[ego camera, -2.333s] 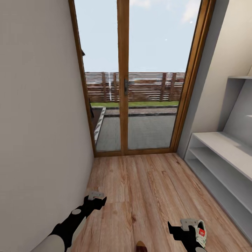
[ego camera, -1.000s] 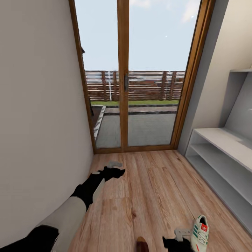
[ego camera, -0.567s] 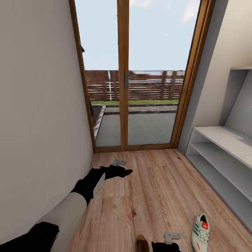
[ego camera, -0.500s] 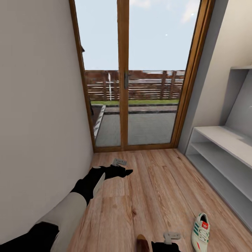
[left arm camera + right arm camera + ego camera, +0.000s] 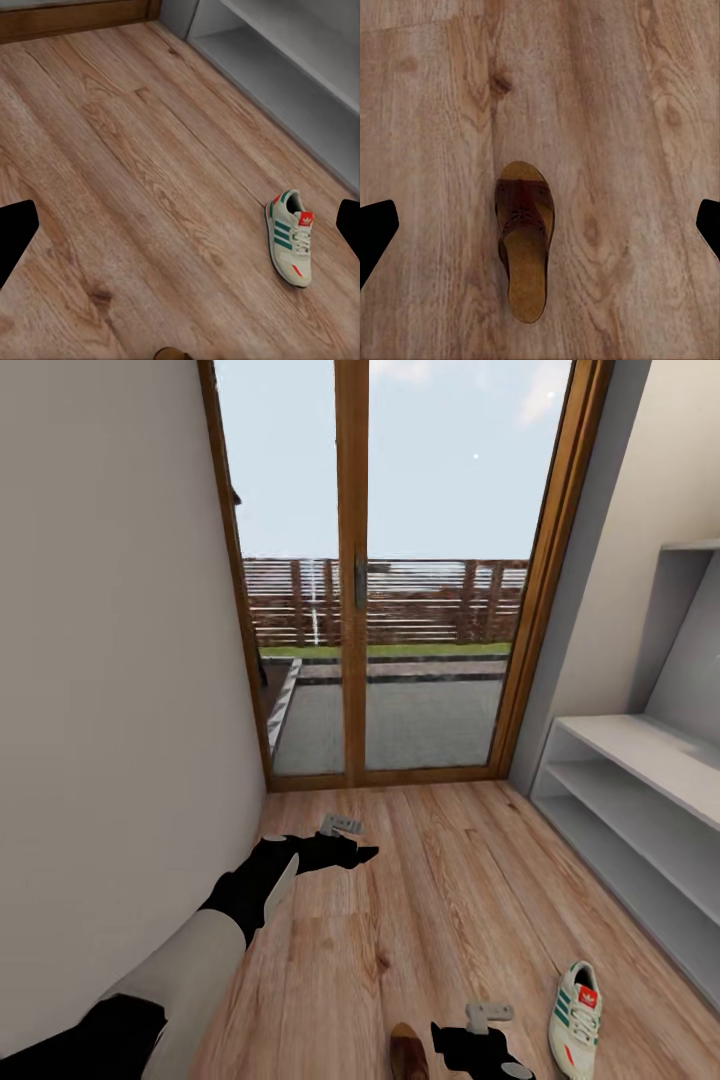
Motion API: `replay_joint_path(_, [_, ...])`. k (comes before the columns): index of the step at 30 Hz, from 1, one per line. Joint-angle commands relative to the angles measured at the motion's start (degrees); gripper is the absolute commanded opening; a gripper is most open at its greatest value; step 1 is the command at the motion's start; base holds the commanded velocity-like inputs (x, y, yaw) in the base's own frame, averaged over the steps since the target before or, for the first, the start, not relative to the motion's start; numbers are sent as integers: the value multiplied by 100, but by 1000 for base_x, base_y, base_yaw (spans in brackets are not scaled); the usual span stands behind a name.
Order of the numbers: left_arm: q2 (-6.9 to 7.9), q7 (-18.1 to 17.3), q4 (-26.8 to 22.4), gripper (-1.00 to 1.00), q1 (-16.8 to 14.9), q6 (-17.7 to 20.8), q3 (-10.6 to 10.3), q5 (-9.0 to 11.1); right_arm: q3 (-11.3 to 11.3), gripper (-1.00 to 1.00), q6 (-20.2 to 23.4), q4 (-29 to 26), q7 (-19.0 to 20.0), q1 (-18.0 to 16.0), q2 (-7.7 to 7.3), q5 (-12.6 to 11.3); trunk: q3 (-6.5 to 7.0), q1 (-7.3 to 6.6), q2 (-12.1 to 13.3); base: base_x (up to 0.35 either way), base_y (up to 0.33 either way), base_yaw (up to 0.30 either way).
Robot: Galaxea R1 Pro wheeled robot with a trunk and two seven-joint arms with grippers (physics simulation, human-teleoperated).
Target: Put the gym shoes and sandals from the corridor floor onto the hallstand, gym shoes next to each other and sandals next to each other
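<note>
Home corridor, wood-plank floor [image 5: 440, 880], shoe rack [image 5: 640, 760] (grey), glass door [image 5: 400, 610]

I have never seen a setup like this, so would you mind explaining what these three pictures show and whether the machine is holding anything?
These are simulator renders from a wheeled robot with two arms. The large picture comes from a camera on its head, looking down a corridor toward a glass door. Its left gripper reaches out over the wooden floor; its right gripper sits low near the picture's bottom edge. The other two pictures come from cameras near each gripper, looking along the two dark fingers.

On the floor lie a gym shoe, white with green stripes, and a brown sandal, which the right wrist camera looks straight down on. The grey hallstand stands along the right wall.

Both grippers are open and hold nothing.
</note>
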Motion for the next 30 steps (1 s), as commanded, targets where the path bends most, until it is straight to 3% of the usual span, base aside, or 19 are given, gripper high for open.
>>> replay_joint_path(1, [-1, -16, -9, 100, 2, 38, 4, 0, -5, 100, 32, -67, 2, 0, -6, -17, -24, 22, -44, 0, 0, 0])
replay_joint_path(30, [17, -20, -9, 100, 28, 39, 5, 34, -1, 100, 33, -348, 6, 0, -12, -21, -545, 659, -1207, 0, 0, 0])
